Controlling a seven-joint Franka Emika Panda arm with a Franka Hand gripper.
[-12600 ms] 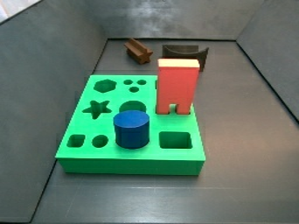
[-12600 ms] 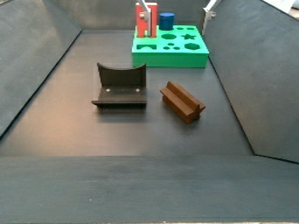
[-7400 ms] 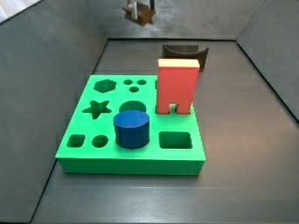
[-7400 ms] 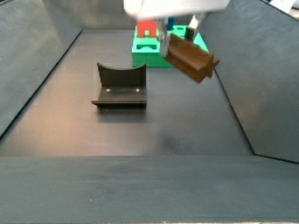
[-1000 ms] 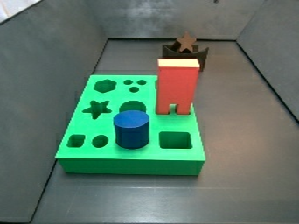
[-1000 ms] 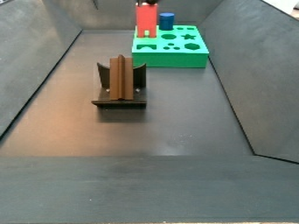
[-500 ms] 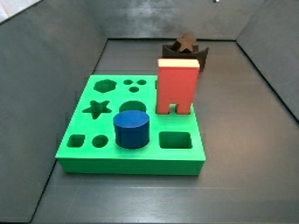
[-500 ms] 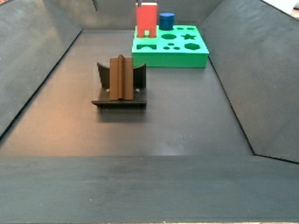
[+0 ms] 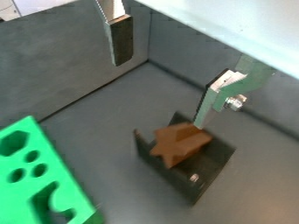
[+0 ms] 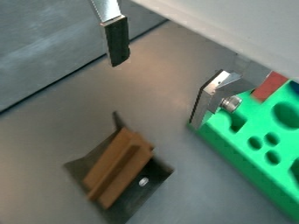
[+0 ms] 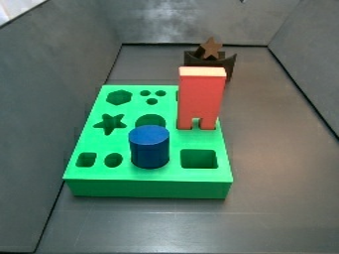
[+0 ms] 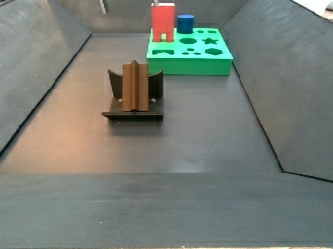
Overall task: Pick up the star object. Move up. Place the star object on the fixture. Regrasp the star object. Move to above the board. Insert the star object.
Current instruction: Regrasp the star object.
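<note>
Nothing has shifted over the last second: the star [image 12: 134,86] stands in the fixture [image 12: 132,109] as before, and since the first frames it has gone from lying on the floor to resting in that cradle. Jaws stand wide apart with nothing between them. In both wrist views the gripper [image 9: 176,52] [image 10: 163,70] hangs above the fixture, well clear of it, the star off to one side of the fingers. The gripper's fingertips just show at the top edge of a side view. The star [image 10: 117,166] sits in the curved cut-out of the fixture [image 10: 138,194], touching it, its star-shaped end visible over the red block [image 11: 203,96] in a side view. The board [image 11: 149,144] lies well apart from the fixture, farther down the floor [image 12: 156,146]. Red block and blue cylinder [image 11: 149,147] stand upright in the board; its star hole [image 11: 111,124] is open.
</note>
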